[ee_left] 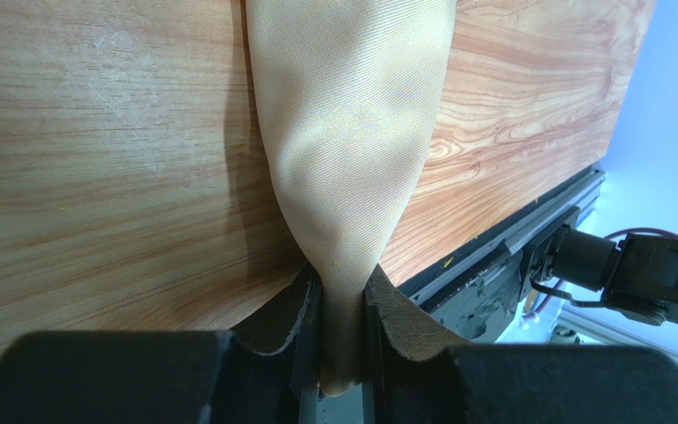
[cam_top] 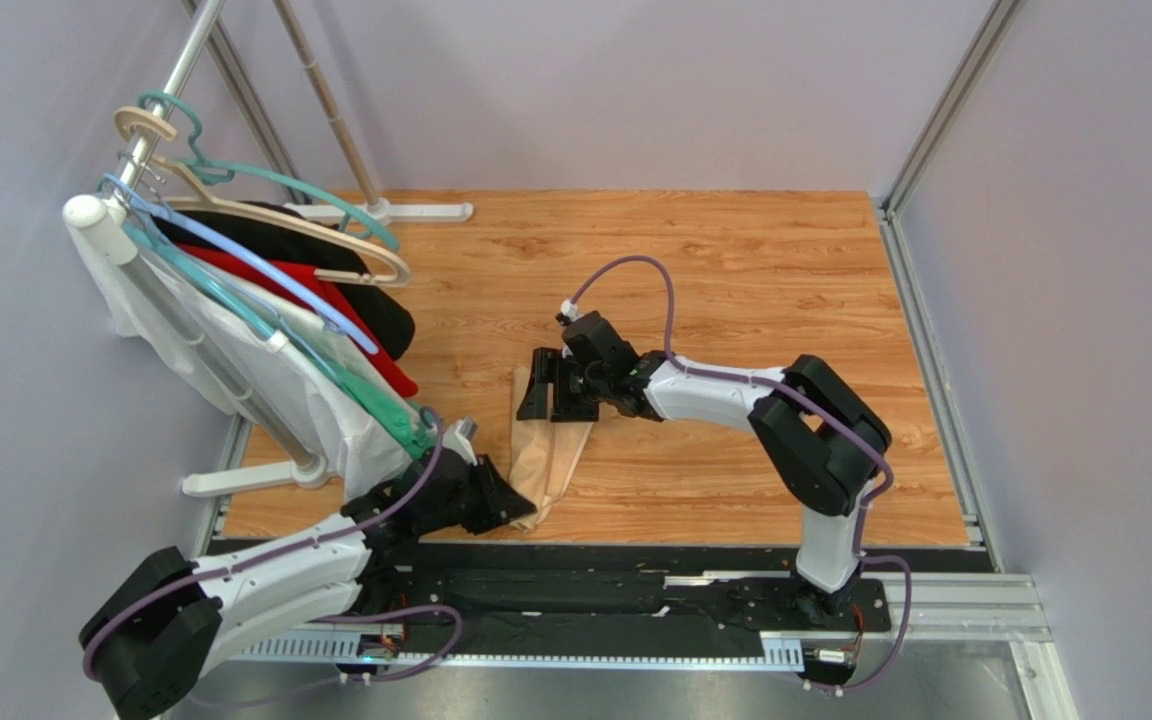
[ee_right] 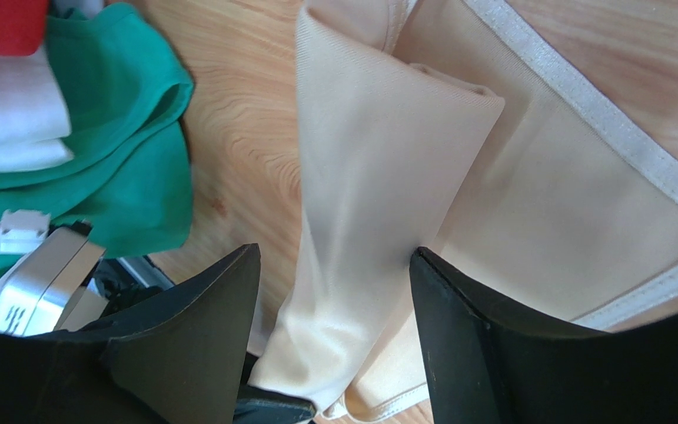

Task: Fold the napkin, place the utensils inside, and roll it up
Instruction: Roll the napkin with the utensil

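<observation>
I'm looking into a robot test cell, a lab set-up: plain pale walls [cam_top: 612,90] box in a wood-grain tabletop [cam_top: 778,255], a metal frame post [cam_top: 958,83] stands at one o'clock, a black mounting rail [cam_top: 612,564] lies at six, and hung garments [cam_top: 312,383] crowd ten o'clock.

The left gripper [ee_left: 342,358] is closed on a bunched corner of the napkin [ee_left: 351,150], the cloth squeezed into a narrow strip between the two brown-padded fingers [ee_left: 404,322]. A little tip of cloth pokes out on the near side of the grip. From the pinch the napkin widens into a smooth, puffed fold running away over the wooden table [ee_left: 95,159]. On the right of this view a black rail [ee_left: 502,261] follows the table's edge, and beyond it sits a black boxy unit [ee_left: 643,274] with thin cables.
</observation>
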`<act>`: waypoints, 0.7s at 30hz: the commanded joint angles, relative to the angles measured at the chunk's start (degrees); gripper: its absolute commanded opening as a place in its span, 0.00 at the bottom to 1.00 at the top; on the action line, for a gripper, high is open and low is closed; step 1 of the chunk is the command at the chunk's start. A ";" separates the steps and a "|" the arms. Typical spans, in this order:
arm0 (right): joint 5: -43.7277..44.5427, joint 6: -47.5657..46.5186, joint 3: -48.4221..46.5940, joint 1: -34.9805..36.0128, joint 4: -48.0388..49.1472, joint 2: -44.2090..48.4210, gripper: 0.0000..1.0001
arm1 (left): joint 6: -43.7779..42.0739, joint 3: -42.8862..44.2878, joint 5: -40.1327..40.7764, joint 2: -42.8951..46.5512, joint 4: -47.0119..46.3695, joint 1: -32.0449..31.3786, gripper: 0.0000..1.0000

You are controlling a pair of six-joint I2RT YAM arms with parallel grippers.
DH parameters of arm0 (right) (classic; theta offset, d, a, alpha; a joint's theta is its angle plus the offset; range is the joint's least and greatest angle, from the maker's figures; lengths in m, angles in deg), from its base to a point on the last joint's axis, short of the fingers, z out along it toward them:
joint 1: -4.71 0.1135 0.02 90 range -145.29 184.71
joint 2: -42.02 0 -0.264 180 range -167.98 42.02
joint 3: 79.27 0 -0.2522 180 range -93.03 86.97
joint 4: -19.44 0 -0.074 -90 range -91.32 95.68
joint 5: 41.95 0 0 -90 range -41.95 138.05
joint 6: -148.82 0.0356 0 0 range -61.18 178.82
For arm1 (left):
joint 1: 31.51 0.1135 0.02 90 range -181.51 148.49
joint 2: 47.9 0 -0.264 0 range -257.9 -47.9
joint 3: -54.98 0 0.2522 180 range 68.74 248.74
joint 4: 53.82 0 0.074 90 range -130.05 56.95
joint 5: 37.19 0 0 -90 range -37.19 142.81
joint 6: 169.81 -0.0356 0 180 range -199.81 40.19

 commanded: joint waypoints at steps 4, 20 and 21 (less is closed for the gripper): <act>-1.10 -0.88 -7.15 -0.94 -1.66 -6.32 0.67 | -2.09 1.15 -0.35 -1.69 -1.71 -0.06 0.00; -17.55 10.11 -4.26 -6.13 17.85 -11.16 0.00 | -6.14 0.19 -4.83 -10.12 -11.02 -0.05 0.00; -17.63 9.32 -5.40 -6.04 16.46 -11.60 0.00 | -6.22 0.19 -4.92 -10.38 -11.55 -0.05 0.00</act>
